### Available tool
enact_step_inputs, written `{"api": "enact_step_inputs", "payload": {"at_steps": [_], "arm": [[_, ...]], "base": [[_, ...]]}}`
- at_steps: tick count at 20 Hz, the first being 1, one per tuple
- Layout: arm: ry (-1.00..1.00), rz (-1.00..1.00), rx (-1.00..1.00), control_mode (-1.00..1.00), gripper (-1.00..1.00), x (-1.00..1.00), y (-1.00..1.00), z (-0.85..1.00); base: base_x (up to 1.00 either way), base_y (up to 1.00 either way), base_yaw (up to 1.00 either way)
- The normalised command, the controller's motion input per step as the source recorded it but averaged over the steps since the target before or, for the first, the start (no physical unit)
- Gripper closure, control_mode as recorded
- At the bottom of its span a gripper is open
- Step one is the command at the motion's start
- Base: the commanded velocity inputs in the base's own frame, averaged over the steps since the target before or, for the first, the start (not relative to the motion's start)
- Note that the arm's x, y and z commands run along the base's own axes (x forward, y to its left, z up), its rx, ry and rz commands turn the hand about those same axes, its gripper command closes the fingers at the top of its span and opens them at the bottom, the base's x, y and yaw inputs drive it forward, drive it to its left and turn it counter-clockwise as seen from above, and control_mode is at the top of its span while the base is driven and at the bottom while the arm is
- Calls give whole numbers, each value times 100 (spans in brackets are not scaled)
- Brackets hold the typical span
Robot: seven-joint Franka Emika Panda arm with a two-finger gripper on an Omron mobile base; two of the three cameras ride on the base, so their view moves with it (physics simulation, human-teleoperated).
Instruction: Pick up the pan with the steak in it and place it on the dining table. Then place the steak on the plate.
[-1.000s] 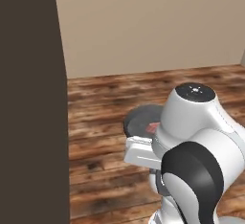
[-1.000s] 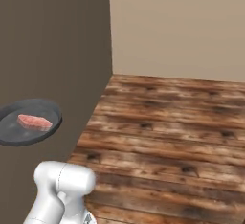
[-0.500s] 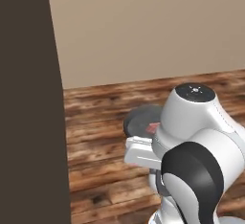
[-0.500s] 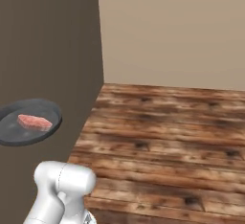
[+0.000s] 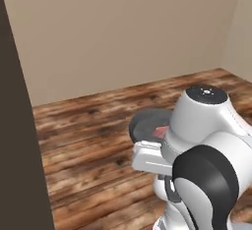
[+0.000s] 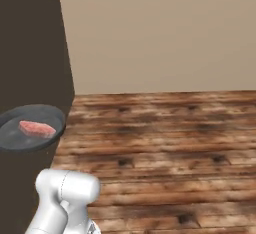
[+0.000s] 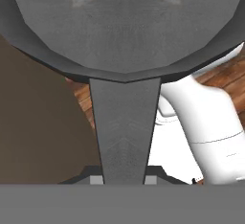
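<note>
1. Pan (image 6: 31, 128) hangs at the left edge of the right base view, level, with the steak (image 6: 37, 128) lying flat inside; in the left base view it peeks out at centre right behind the white arm.
2. Gripper (image 7: 124, 177) is clamped on the pan's handle (image 7: 125, 122), at the bottom centre of the hand view.
3. Dining table and plate are not in sight, so carrying is the likely step.
4. Keep the pan level and turn slowly, or the steak may slide.
</note>
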Motion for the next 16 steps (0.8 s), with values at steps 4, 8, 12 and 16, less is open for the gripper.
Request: {"api": "enact_step_inputs", "payload": {"at_steps": [4, 8, 12, 16], "arm": [[0, 0, 0, 100, 100, 0, 0, 0], [0, 0, 0, 100, 100, 0, 0, 0], [0, 0, 0, 100, 100, 0, 0, 0], [0, 0, 0, 100, 100, 0, 0, 0]], "base": [[0, 0, -50], [0, 0, -50], [0, 0, -50], [0, 0, -50]]}}
